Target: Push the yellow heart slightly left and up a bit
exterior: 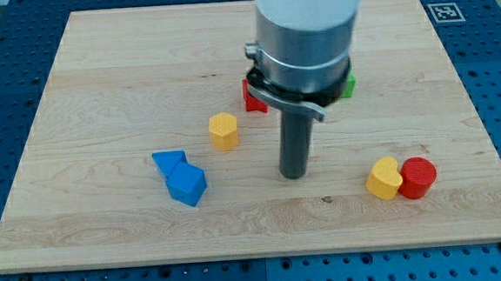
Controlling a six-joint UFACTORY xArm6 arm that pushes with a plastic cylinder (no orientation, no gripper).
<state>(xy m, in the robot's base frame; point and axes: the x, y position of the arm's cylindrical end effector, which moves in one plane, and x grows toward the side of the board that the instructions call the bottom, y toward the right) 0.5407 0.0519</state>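
The yellow heart (pixel 384 178) lies near the view's bottom right, touching a red cylinder (pixel 418 178) on its right. My tip (pixel 293 174) rests on the board to the left of the heart, about a hundred pixels away and roughly level with it. The rod rises from the tip into the arm's grey body, which hides part of the board's top middle.
A yellow hexagon block (pixel 224 131) sits left of the rod. Two blue blocks (pixel 181 177) lie together at the lower left. A red block (pixel 253 98) and a green block (pixel 349 85) peek out from behind the arm. The blue surface has a marker tag (pixel 445 12) just outside the wooden board's top right.
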